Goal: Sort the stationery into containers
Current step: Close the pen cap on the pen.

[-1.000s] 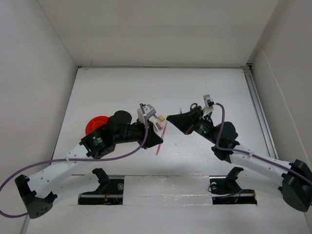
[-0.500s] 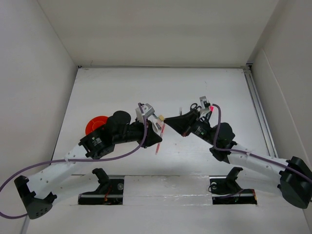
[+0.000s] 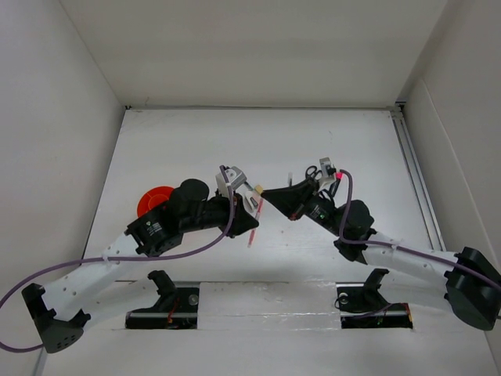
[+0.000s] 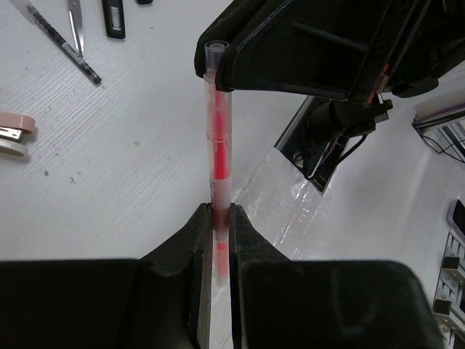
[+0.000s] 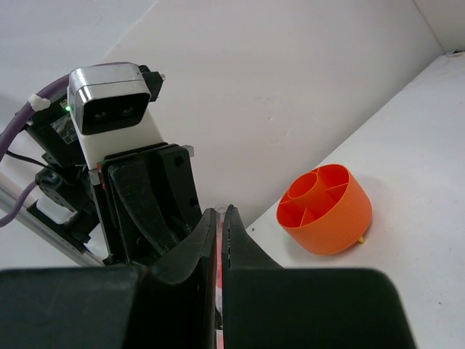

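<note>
A red pen (image 4: 216, 145) with a clear barrel hangs above the table, held at both ends. My left gripper (image 4: 218, 212) is shut on its lower part. My right gripper (image 5: 221, 212) is shut on the other end, whose clear tip (image 5: 220, 211) peeks out between the jaws. In the top view the pen (image 3: 255, 223) runs slanted between the left gripper (image 3: 252, 229) and the right gripper (image 3: 264, 193) at the table's middle. The orange cup (image 3: 153, 200) stands at the left, partly behind the left arm; it has inner compartments (image 5: 325, 209).
A thin dark pen (image 4: 64, 45), scissors (image 4: 75, 20) and a black marker (image 4: 114, 16) lie on the table beyond the left gripper. A pink piece (image 4: 16, 123) and a white piece (image 4: 10, 147) lie near them. Scissors handles (image 3: 311, 170) show behind the right arm.
The right arm has crept left, bringing its gripper closer to the left one over the pen. The left gripper has hardly moved and keeps its hold.
</note>
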Tool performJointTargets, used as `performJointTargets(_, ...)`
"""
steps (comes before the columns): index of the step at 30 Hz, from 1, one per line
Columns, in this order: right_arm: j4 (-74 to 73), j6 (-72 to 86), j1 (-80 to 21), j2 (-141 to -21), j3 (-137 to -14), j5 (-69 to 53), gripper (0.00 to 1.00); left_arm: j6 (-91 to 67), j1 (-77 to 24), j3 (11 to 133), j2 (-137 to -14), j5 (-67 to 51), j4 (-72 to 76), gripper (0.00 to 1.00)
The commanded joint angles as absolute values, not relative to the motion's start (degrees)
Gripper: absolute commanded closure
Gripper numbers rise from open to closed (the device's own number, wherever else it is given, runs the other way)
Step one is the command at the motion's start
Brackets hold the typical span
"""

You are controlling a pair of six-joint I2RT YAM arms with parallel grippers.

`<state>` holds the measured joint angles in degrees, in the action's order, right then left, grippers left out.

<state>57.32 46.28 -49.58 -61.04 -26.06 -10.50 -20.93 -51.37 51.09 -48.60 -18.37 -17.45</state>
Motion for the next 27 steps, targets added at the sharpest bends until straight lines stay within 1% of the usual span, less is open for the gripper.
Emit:
performJointTargets(1,60.03,45.26,-51.23,-62.22,-26.36,-10.46,1.0,-21.45,-51.24,51.5,-46.93,-17.14,-13.45,1.0)
performJointTargets(7,56.61,41.32,-52.47,-63.37,-27.95,-10.46,1.0,-21.45,-51.24,51.5,-45.88,-16.61,-13.45,1.0)
performJointTargets(27,52.73,37.09,-55.81,-67.32,-27.42,-8.17,1.0,-21.45,-51.24,51.5,-43.77,-16.0,-12.39,1.0)
